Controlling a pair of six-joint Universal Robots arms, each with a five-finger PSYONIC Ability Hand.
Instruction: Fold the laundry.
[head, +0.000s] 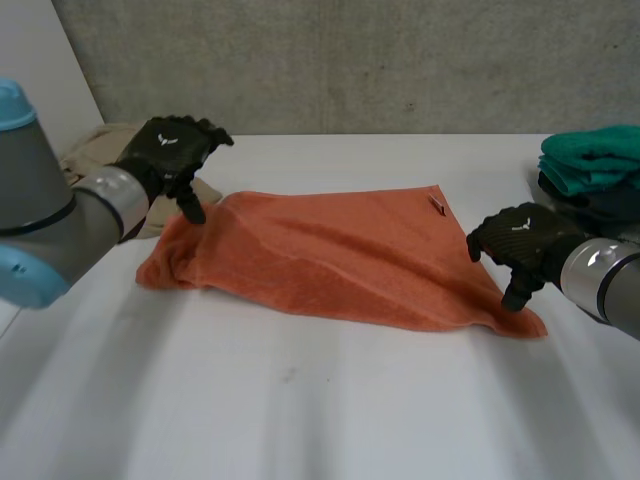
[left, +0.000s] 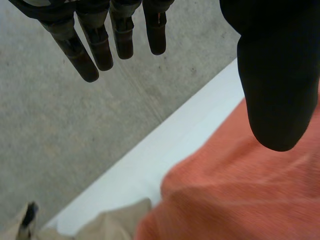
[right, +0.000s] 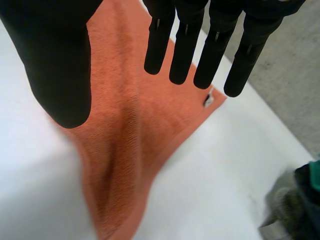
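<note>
Lying creased is a terry orange towel (head: 330, 255); left hand (head: 172, 148) and right hand (head: 520, 240), both straight-fingered, hold nothing at opposite corners.

Matt, fuzzy terry-cloth orange towel (head: 340, 255)

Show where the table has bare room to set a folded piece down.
Widest free patch: the near side of the table, in front of the orange towel. A narrower bare strip runs between the towel's far edge and the wall. Crowded: the beige cloth by the left hand, the teal pile beyond the right hand.
</note>
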